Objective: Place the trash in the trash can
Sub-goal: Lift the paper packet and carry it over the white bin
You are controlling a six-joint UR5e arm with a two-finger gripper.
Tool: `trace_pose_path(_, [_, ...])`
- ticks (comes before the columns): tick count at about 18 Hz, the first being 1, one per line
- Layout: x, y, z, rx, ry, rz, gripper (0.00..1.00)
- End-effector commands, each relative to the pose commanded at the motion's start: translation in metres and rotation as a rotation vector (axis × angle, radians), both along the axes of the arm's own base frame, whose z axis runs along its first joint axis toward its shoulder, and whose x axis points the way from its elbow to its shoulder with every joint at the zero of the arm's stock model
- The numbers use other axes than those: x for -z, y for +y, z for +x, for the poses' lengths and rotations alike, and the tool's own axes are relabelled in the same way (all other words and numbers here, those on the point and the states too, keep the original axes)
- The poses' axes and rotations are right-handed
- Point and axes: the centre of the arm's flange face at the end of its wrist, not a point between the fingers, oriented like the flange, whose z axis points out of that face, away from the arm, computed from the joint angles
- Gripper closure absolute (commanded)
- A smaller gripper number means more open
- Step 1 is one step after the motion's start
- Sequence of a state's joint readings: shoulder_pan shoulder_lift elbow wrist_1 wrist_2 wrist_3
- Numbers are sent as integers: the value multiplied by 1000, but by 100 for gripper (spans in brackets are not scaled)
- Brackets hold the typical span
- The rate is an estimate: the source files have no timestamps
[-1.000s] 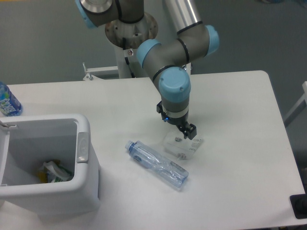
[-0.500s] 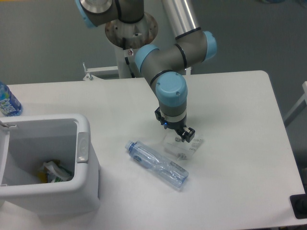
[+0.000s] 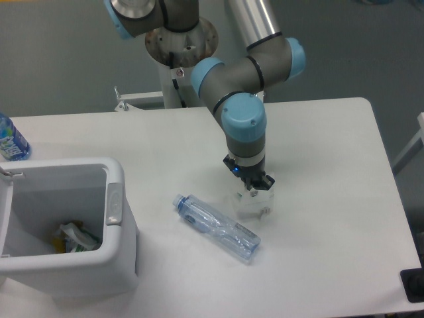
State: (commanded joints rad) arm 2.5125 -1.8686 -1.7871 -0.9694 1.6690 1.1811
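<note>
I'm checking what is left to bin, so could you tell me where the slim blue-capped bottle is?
The bottle lies on its side on the table, right of the trash can, just below-left of the gripper.

Tool [image 3: 258,186] points down at the desk [image 3: 324,165], its tip on the top edge of the clear pouch [image 3: 252,203]; whether the fingers grip it is unclear. Blue-capped bottle [image 3: 216,227] lies flat just below-left of the tool, beside the pouch. White trash can [image 3: 99,265] sits far left of the tool, scraps inside. Labelled bottle [image 3: 10,140] is farther left, at the frame edge.
</note>
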Motion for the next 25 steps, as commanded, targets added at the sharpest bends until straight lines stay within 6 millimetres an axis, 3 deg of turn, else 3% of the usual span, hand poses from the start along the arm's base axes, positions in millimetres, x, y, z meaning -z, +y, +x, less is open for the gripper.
trace_pose_path(1, [-10, -9, -6, -17, -17, 23, 100])
trace_pose_path(4, [-65, -33, -23, -35, -87, 206, 100])
trace_pose_path(6, [-106, -39, -26, -59, -86, 313, 100])
trace_pose_path(11, [-176, -51, -30, -197, -134, 580, 100])
trace_pose_path(18, [-261, -21, -22, -499, -245, 832, 100])
trace_pose_path(22, [-270, 13, 9, -589, -304, 884, 100])
trace_pose_path(25, [-285, 38, 42, -574, -332, 915, 100])
